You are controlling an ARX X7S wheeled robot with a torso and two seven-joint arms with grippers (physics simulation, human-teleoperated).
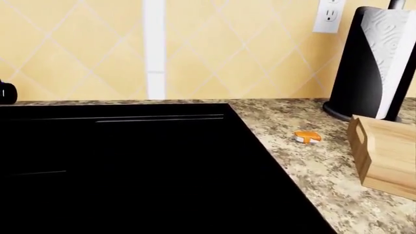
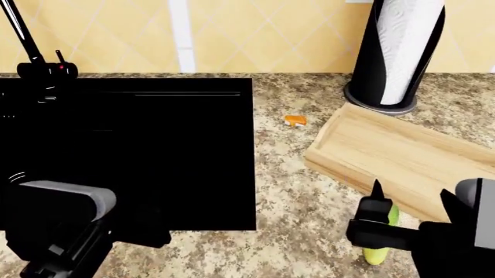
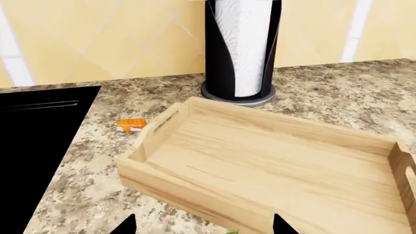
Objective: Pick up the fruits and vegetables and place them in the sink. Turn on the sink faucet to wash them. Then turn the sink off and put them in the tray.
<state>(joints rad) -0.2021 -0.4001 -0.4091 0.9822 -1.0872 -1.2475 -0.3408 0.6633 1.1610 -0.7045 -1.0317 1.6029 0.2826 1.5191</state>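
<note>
Granite surface (image 2: 309, 191): yellow-and-green vegetable, beside the tray (image 2: 402, 153), is straddled ungripped by the open right hand (image 2: 410, 200); centred closing is advised.

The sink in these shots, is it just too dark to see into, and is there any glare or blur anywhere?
Head view: the sink renders flat black, with no interior detail, only thin pale highlight lines near its back edge. Left wrist view: the same featureless black, and the backsplash looks soft. Right wrist view: the tray is evenly lit, its grain sharp, with no glare.
</note>
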